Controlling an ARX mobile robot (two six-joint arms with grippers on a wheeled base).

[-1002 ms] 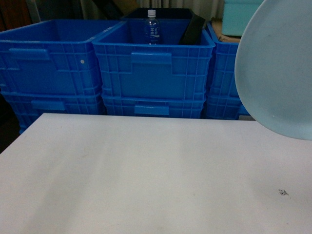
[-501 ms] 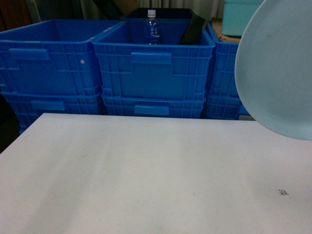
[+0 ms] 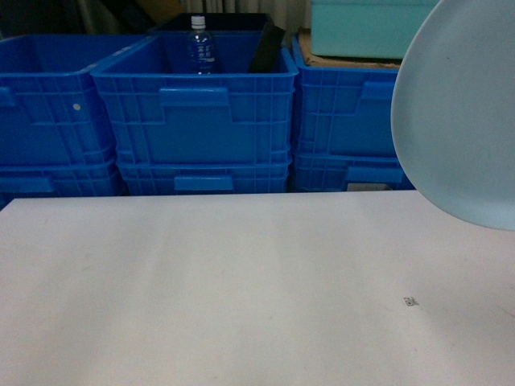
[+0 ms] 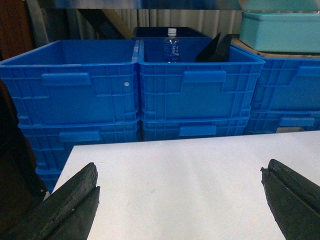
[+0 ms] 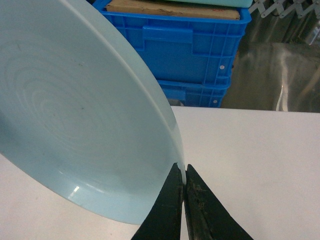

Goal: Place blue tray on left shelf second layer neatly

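Pale blue plastic fills the right edge of our head view: the tray (image 3: pixel 459 121) hangs tilted on edge above the white table (image 3: pixel 241 297), its lower rim over the table's right side. In our right wrist view the right gripper (image 5: pixel 183 182) has its two dark fingers (image 5: pixel 170 205) pinched tight on the tray's rim at the bottom centre of the frame, and the tray's shallow inner face spreads across the left half of that picture.

Our left gripper (image 4: pixel 180 200) is spread wide and holds nothing — one finger (image 4: pixel 75 200) sits at the lower left of the left wrist frame, the other at the lower right, with bare table between them.

Behind the table, dark-blue crates (image 3: pixel 193 112) stand stacked in a row. A clear bottle (image 3: pixel 199 44) with a white cap stands upright in the middle crate, just beside a black slanting panel (image 3: pixel 265 48). A teal box (image 3: pixel 362 24) rests on the crate stack at the upper right. In the right wrist view, shiny steel (image 5: pixel 280 65) shows at the upper right, too blurred for us to tell whether it is the shelf
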